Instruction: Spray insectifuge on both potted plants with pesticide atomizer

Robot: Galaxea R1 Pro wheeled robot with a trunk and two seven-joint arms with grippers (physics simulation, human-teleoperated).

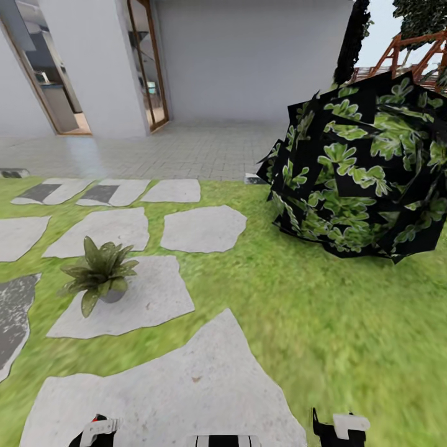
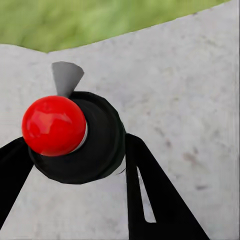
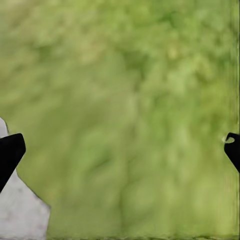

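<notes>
Potted plant (image 1: 100,274) first: a low rosette of pointed green leaves sits in a little grey pot (image 1: 113,295), upright on a grey stepping stone (image 1: 158,298) of the lawn (image 1: 323,323), ahead of the robot and toward its left. A big dark leafy bush (image 1: 363,167) stands on the grass toward the right, with the paved patio (image 1: 186,149) and a white house wall (image 1: 248,56) beyond. The left end effector (image 2: 75,150) is closed on the pesticide atomizer (image 2: 95,145): black fingers (image 2: 150,185) press either side of the dark bottle, whose red top (image 2: 53,125) faces the wrist camera and whose grey nozzle (image 2: 66,77) points away over a pale stone slab (image 2: 190,90). The right end effector (image 3: 120,150) hangs over grass with its fingertips (image 3: 10,152) spread wide and nothing between them.
</notes>
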